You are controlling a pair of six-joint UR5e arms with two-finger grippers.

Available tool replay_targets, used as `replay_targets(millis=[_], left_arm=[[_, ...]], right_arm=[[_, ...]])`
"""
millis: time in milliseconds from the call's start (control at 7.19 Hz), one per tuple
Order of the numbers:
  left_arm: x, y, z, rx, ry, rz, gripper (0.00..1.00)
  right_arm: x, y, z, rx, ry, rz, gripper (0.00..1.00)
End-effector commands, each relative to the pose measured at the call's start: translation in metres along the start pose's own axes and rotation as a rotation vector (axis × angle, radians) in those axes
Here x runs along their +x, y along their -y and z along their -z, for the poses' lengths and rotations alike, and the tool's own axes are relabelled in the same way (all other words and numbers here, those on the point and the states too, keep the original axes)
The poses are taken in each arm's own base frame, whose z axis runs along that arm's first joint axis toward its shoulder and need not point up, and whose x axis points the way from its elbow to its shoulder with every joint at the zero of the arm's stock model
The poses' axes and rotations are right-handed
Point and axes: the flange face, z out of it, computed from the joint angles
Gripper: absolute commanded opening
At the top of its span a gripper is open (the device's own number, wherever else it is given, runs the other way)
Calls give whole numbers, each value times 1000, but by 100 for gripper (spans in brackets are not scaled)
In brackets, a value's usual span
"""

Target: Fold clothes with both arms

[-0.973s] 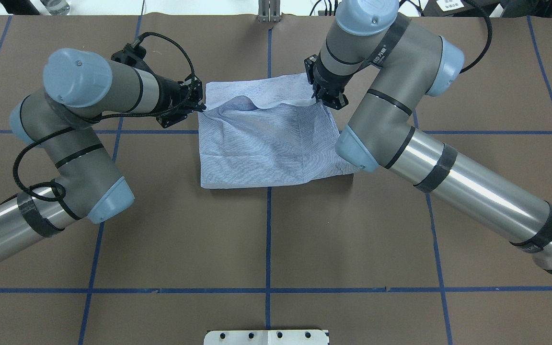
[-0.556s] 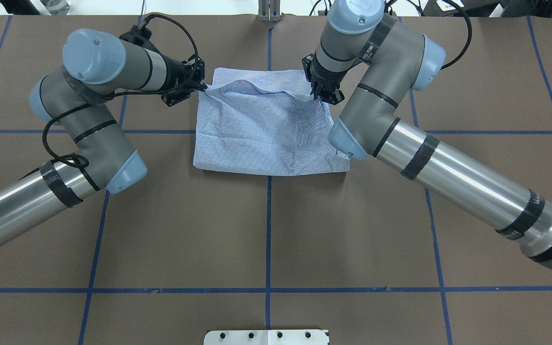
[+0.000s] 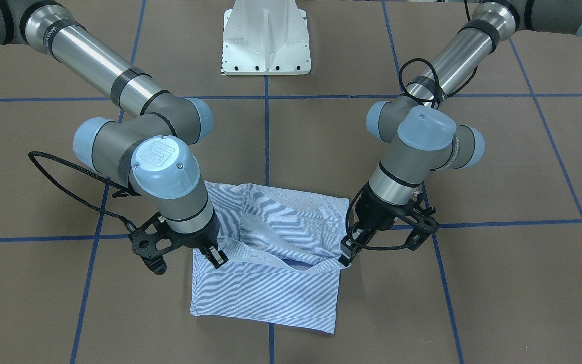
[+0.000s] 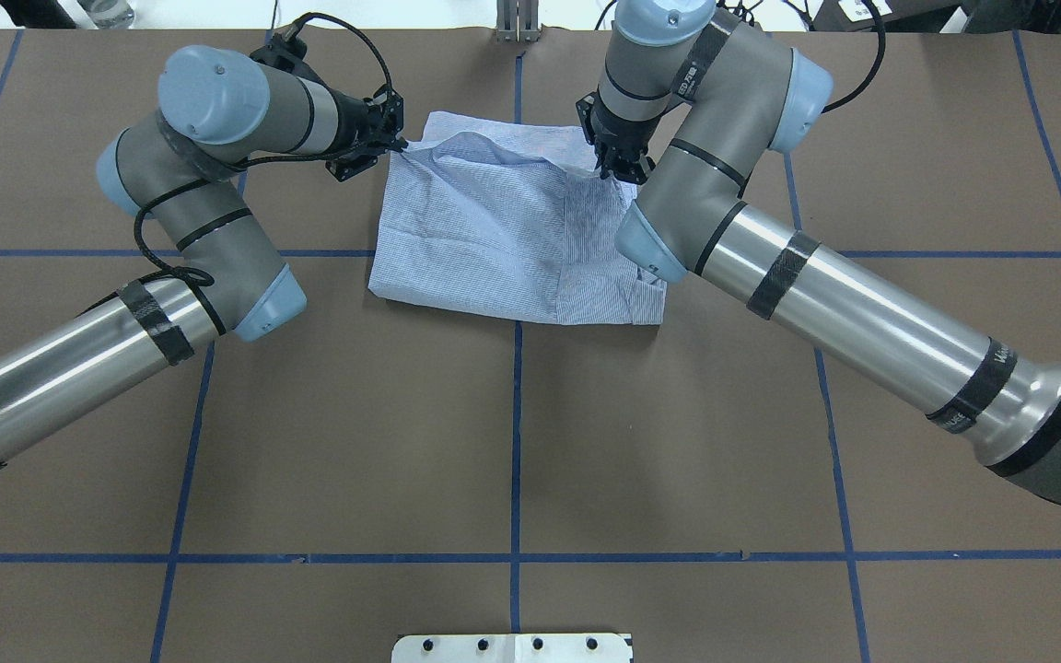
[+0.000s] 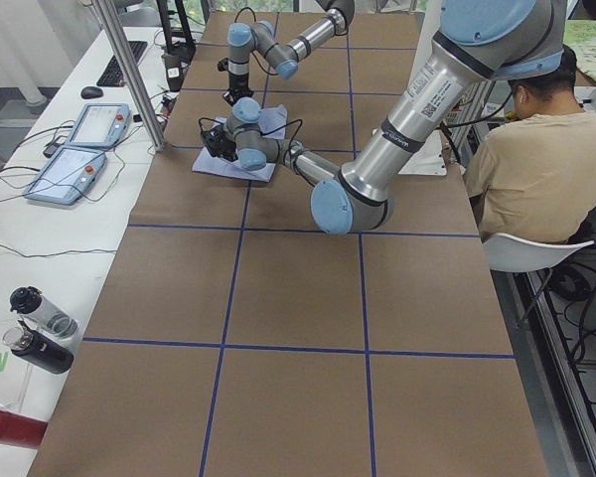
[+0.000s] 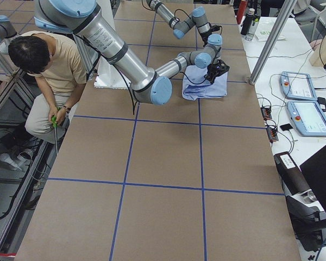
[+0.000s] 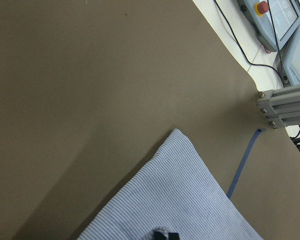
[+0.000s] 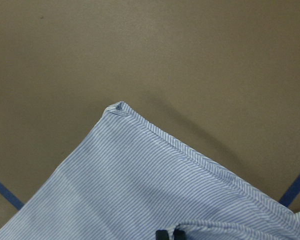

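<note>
Shirt [image 4: 494,230] edge tight in left pincer [image 4: 396,145] and right pincer [image 4: 606,171]; arm-band lettering [image 4: 1002,354] unreadable.

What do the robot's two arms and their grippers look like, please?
The left arm and right arm are jointed tubes, polished silver and matte grey, with pale blue joint caps, black bands and braided black cables. A right-arm cap bears an embossed logo. The left gripper and right gripper are black and two-fingered.

Far-centre worktop [image 4: 355,442] blocked: shirt [image 4: 494,230] flanked by left arm [image 4: 61,368] and right arm [image 4: 862,313]; aluminium post [image 4: 517,20] at far edge. Passable: bare brown surface from shirt to white pedestal base [image 4: 512,647] at near edge.
</note>
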Motion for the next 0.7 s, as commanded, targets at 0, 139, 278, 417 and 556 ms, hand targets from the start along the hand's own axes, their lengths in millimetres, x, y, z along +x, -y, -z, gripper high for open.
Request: replay_targets(millis=[0, 139, 278, 417, 556], left_arm=[[5, 18, -22, 57, -39, -2, 35], [18, 44, -8, 82, -56, -41, 58], [23, 58, 0, 95, -67, -39, 72], [32, 72, 17, 58, -77, -37, 73], [31, 81, 27, 39, -76, -39, 73]], right_arm=[[-20, 32, 12, 27, 2, 47, 100], [-26, 63, 35, -21, 6, 54, 100], [-26, 69, 39, -38, 5, 53, 100], [-25, 68, 39, -39, 4, 54, 100], [-23, 68, 38, -40, 4, 55, 100]])
